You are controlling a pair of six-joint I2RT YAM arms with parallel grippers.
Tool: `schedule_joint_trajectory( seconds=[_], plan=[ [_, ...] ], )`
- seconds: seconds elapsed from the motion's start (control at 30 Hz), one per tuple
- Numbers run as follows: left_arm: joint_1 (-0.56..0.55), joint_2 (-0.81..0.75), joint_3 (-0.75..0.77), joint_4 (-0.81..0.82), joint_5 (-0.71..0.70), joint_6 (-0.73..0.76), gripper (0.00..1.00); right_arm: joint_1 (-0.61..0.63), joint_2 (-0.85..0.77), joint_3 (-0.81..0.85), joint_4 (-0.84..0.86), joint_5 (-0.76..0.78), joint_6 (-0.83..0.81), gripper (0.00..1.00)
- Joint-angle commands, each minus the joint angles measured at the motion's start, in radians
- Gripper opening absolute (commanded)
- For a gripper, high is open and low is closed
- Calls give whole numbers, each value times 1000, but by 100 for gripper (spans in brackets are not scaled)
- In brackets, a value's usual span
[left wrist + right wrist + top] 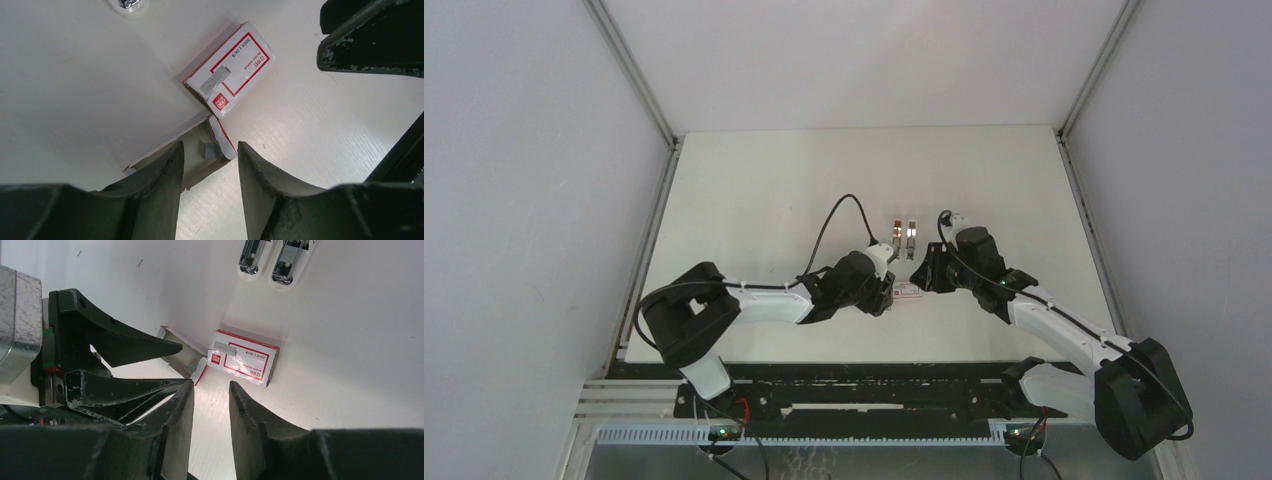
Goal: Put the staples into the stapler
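The white staple carton [243,59] with a red border lies on the table between my two grippers, also seen in the top view [908,290] and the right wrist view [248,361]. A loose silvery staple strip [216,80] lies on its top [226,346]. The slide-out tray [196,134] is pulled out, with a short staple strip [210,150] in it. My left gripper [210,146] is open and empty, its fingers either side of the tray's end. My right gripper [210,385] is open and empty just short of the carton. Two mini staplers [904,238] lie side by side behind.
The staplers' chrome ends show at the top of the right wrist view [270,260]. The left gripper's black fingers [125,347] reach in from the left there, close to the tray [180,346]. The right gripper's fingers [370,45] show top right in the left wrist view.
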Motion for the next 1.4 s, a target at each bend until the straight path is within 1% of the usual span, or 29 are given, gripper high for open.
schedule_joint_trajectory(
  seconds=[0.0, 0.17, 0.5, 0.7, 0.83, 1.07, 1.37],
  plan=[
    [-9, -12, 49, 8, -33, 21, 47, -9, -20, -4, 34, -8, -21, 31],
    [-19, -11, 46, -16, -69, 30, 44, -9, -19, -4, 33, -10, -23, 31],
    [-38, 9, 60, -32, -70, 40, 44, -14, -21, -8, 35, -12, -22, 31],
    [-43, 37, 79, -64, -99, 45, 41, -18, -24, -8, 33, -16, -22, 31],
    [-50, 49, 91, -86, -125, 56, 36, -22, -26, -8, 35, -19, -22, 31],
    [-69, 60, 105, -115, -144, 67, 31, -28, -29, -12, 36, -26, -22, 31],
    [-73, 23, 57, -45, -91, 16, 14, -36, -44, -19, 36, -22, -22, 31]
  ],
)
